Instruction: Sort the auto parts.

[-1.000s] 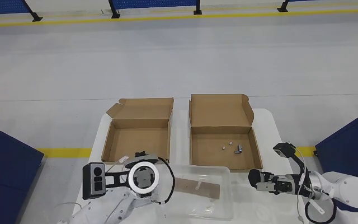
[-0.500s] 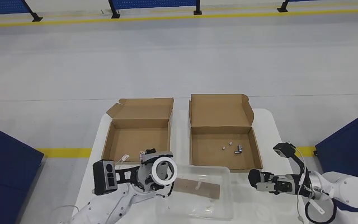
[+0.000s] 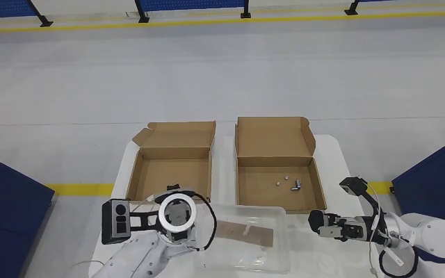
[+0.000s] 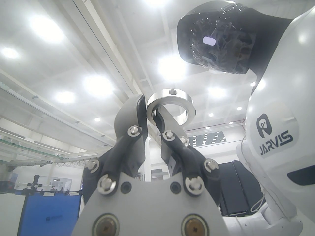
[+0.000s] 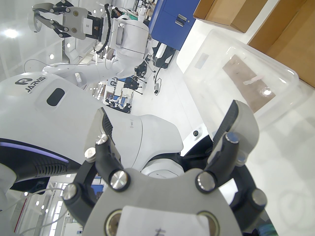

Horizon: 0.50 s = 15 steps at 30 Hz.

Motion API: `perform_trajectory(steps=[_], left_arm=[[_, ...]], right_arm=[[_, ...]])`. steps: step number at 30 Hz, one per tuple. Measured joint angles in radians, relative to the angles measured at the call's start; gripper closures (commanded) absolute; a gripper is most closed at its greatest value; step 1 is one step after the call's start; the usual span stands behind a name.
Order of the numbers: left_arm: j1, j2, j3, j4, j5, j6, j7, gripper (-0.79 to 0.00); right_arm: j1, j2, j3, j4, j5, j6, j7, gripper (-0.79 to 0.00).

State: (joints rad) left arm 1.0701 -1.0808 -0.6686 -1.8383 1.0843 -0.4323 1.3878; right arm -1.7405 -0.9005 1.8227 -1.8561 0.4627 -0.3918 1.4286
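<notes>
The left gripper [image 4: 149, 110] has swung back off the clear plastic bin [image 3: 259, 209] and now pinches the wall of a shiny, smooth metal ring [image 4: 169, 92] with a small threaded hole, just past its fingertips, while the right gripper [image 5: 168, 108] sits wide open.

You've got one desk [image 3: 222, 174] carrying two open cardboard boxes, the left box [image 3: 169, 177] and the right box [image 3: 257, 189], plus one clear plastic bin [image 3: 259, 258]. Count one brown cardboard sheet [image 3: 247, 231] in that bin, with one small shiny piece [image 5: 265, 92] on it. In the right box you can make out at least two small parts, one pale [image 3: 277, 183] and one darker [image 3: 297, 185]; anything more is too small to tell. There's one metal collar [image 4: 182, 98]. You have two grippers, the left gripper [image 4: 147, 109] and the right gripper [image 5: 168, 106], with two fingers each. Two blue cabinets flank the desk, one on the left [image 3: 21, 201] and one on the right [image 3: 424, 177].
</notes>
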Motion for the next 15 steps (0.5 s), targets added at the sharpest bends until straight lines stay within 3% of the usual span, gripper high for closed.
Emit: perform_trajectory(steps=[15], left_arm=[[0.037, -0.020, -0.060, 0.036, 0.087, -0.010, -0.119, 0.000]], right_arm=[[0.000, 0.000, 0.000, 0.000, 0.000, 0.000, 0.000, -0.785]])
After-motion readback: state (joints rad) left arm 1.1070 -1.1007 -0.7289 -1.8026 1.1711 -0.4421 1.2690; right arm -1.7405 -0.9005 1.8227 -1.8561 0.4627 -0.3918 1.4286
